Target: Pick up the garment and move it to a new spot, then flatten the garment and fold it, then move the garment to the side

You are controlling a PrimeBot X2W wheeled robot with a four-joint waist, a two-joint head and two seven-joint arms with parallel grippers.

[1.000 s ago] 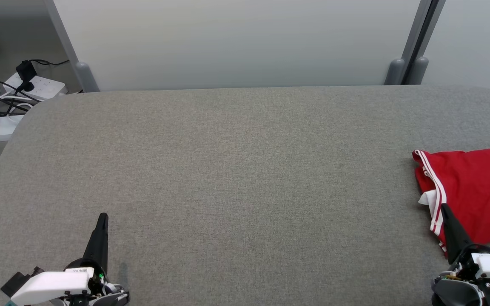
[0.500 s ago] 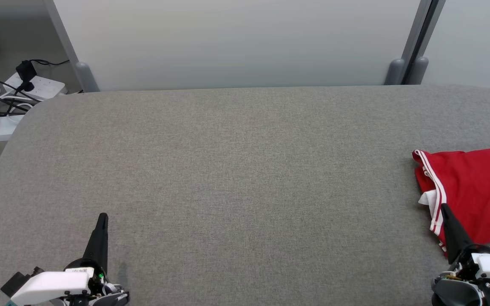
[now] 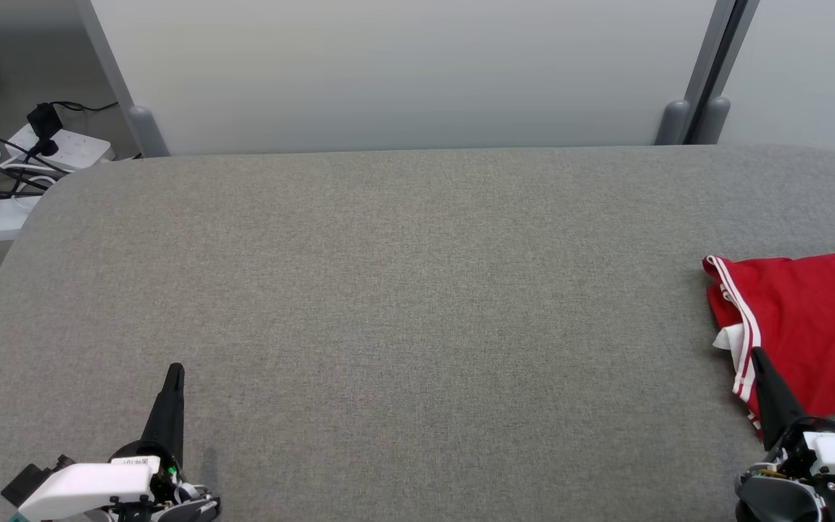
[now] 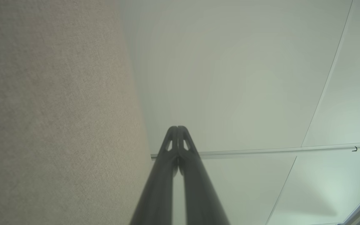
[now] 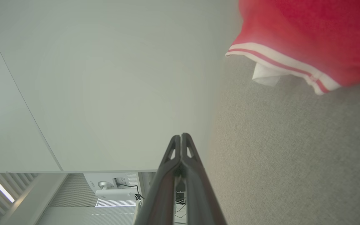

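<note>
The garment (image 3: 809,326) is a red piece of clothing with white stripes along its hem, lying folded at the right edge of the grey table (image 3: 403,290), partly cut off by the head view's border. In the right wrist view the garment (image 5: 305,34) fills the upper right corner. My right gripper (image 3: 757,354) is shut and empty, its tip in front of the garment's near left hem; whether it touches the cloth I cannot tell. At the lower left my left gripper (image 3: 175,370) is shut with nothing in it, far from the garment. Both pairs of fingers (image 4: 177,128) (image 5: 180,136) are pressed together.
A pale partition wall (image 3: 403,72) with grey posts stands behind the table's far edge. On the floor off the far left corner lie white power strips (image 3: 62,148) and black cables.
</note>
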